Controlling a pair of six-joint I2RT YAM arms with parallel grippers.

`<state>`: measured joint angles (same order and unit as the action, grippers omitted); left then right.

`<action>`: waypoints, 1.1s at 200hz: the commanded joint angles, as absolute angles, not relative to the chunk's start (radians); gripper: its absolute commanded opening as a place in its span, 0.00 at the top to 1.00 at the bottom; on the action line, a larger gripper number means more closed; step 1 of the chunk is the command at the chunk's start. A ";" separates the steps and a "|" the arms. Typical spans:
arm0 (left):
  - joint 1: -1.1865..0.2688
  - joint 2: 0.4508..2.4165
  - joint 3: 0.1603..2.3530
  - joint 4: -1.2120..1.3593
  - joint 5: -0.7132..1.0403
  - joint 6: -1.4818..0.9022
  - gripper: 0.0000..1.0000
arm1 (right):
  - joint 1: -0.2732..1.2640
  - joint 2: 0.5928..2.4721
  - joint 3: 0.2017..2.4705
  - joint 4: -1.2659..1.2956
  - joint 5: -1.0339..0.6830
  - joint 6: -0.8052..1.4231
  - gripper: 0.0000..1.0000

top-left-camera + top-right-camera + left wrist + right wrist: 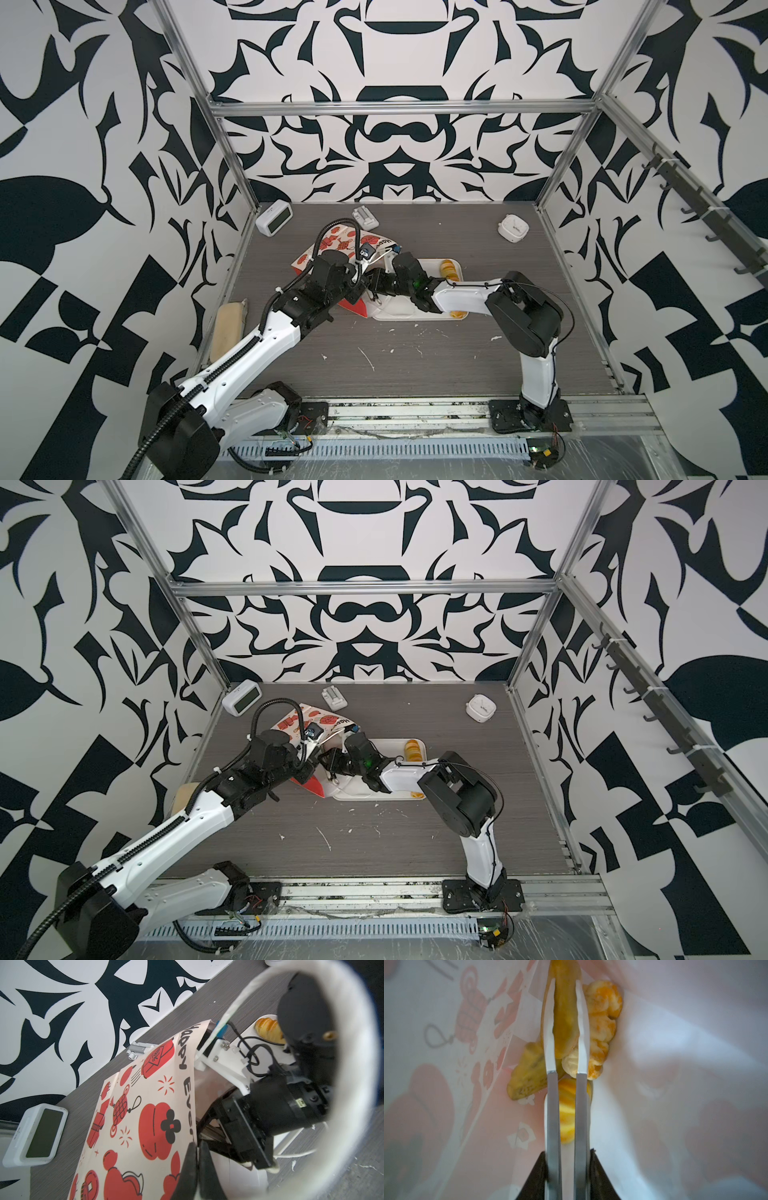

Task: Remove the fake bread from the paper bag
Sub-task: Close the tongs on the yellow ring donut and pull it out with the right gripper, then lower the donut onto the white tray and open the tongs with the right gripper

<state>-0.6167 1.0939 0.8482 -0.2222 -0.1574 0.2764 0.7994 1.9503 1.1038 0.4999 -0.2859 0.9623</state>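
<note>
Inside, paper bag (675, 1047) walls crowd the right gripper (565, 981) clamping tongs around bread (564, 1022).

We see a gray table (415, 365) with small white flecks (368, 359) on it near the front. A white alarm clock (274, 218) with a dark screen sits in the back left corner. A small white gadget (365, 218) lies near it, by the back wall (399, 158). A square clock (513, 227) sits at the back right, well apart from both. A white tray (395, 311) lies in the middle. A beige block (227, 332) lies along the left edge. The walls have big black and white shapes. Dark hooks (698, 216) line the right side.
</note>
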 commanded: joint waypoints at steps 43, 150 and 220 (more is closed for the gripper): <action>-0.614 1.110 0.824 -0.167 -0.196 0.264 1.00 | 0.786 1.762 0.922 0.637 -0.335 1.025 0.77; -0.612 1.133 0.821 -0.124 -0.240 0.253 1.00 | 0.759 1.374 0.609 0.539 -0.376 1.003 0.79; -0.611 1.131 0.821 -0.124 -0.266 0.253 1.00 | 0.755 0.877 0.470 0.059 -0.257 0.895 0.81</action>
<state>-0.6151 1.1328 0.8261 -0.1528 -0.2455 0.2611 0.7586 1.0454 0.4583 0.2558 -0.3229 0.9722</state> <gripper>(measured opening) 0.055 0.288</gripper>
